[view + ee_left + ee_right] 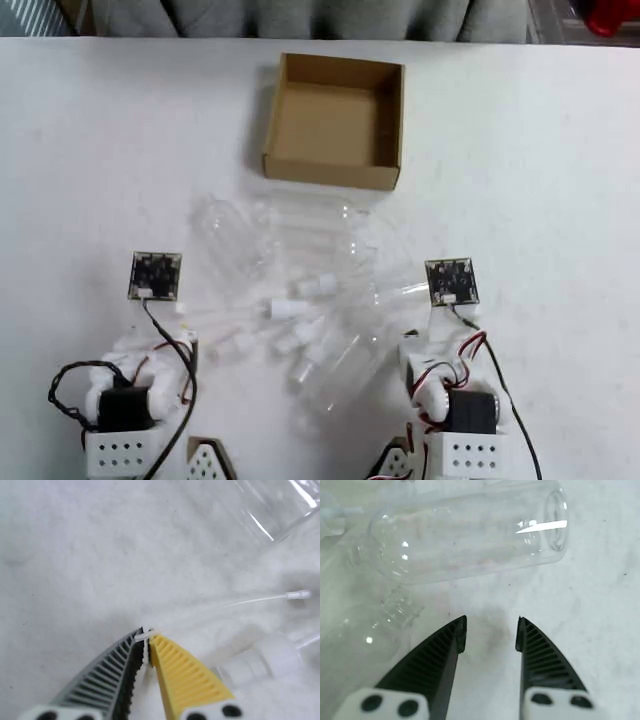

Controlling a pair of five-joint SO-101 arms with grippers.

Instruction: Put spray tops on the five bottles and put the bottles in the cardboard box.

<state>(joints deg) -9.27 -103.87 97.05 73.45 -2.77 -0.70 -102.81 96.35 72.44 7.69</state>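
Note:
The open cardboard box (335, 120) stands at the far middle of the table. Several clear bottles (335, 375) lie on their sides between the arms, mixed with white spray tops (290, 305). My left gripper (146, 635) is shut, low over the table. A thin dip tube (225, 605) ends right at its fingertips, and a spray top (265, 660) lies beside it. My right gripper (490, 635) is open over bare table. Just beyond it lie a bottle (465, 535) on its side and the threaded neck of another bottle (400, 607).
Both arms reach in from the near edge, the left arm (125, 405) and the right arm (455, 405). White tabletop (540, 180) stretches wide on both sides of the box. A clear bottle's edge (280, 505) shows past the left gripper.

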